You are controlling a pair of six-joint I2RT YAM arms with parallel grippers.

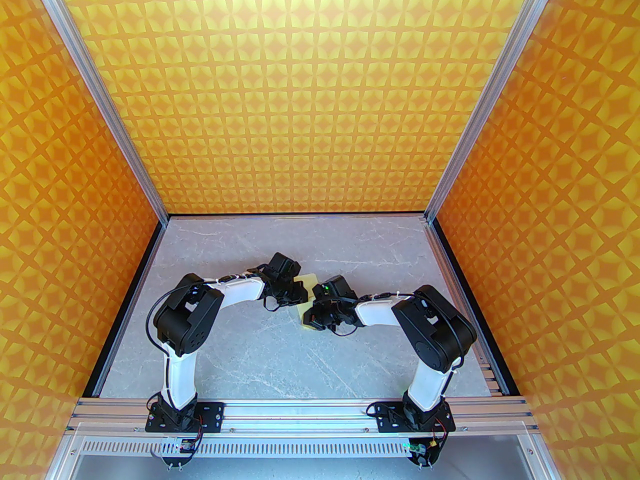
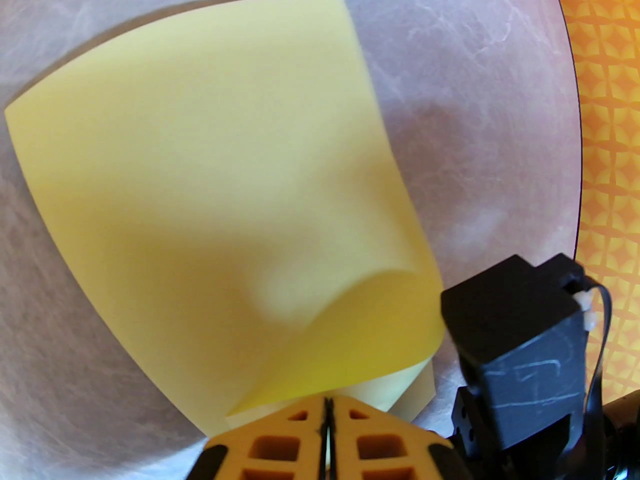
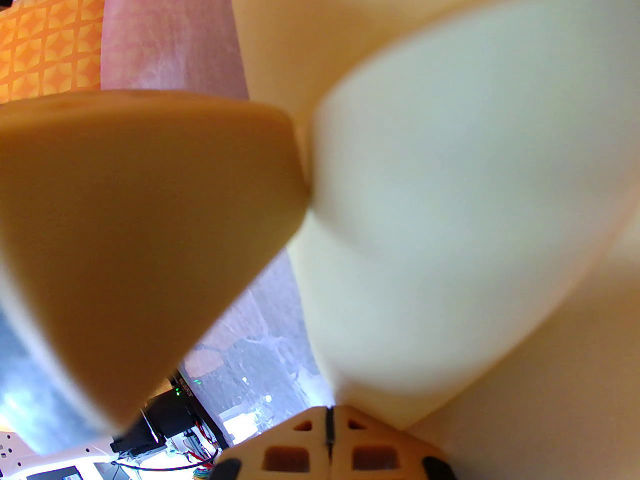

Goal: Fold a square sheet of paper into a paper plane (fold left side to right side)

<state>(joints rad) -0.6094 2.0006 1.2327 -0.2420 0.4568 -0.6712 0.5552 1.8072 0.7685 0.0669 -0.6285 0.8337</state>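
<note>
The thin pale yellow square sheet of paper lies mid-way across the grey marbled tabletop, doubled over in a loose curl, not creased flat. Left gripper: fingers together, pinching the curled near edge. Right gripper: fingers together, clamped on the sheet, which fans upward from its tips.

We found no writing we could read; white marks on the black box, lower left of the right wrist view, were too blurred.
</note>
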